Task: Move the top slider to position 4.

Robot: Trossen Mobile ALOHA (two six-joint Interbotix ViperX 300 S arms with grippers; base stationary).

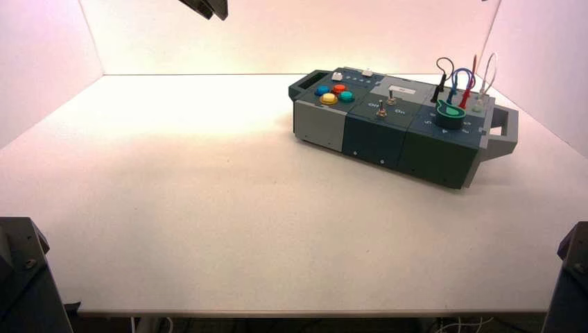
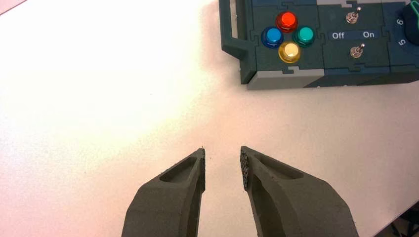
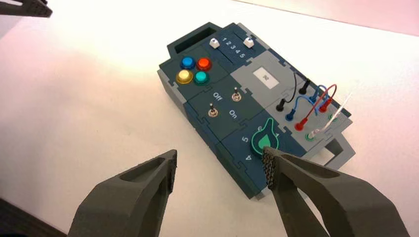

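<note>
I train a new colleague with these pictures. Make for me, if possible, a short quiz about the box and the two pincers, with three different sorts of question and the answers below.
1. Multiple choice: How many round coloured buttons are on the box?
A) three
B) four
C) five
2. True or false: The left pincer, above the table to the left of the box, and the right pincer, also raised, both stand open and hold nothing.
3. Fill in: Between the two white sliders, the printed numbers run from 1 to ___.

Key: 1 B; 2 true; 3 5
</note>
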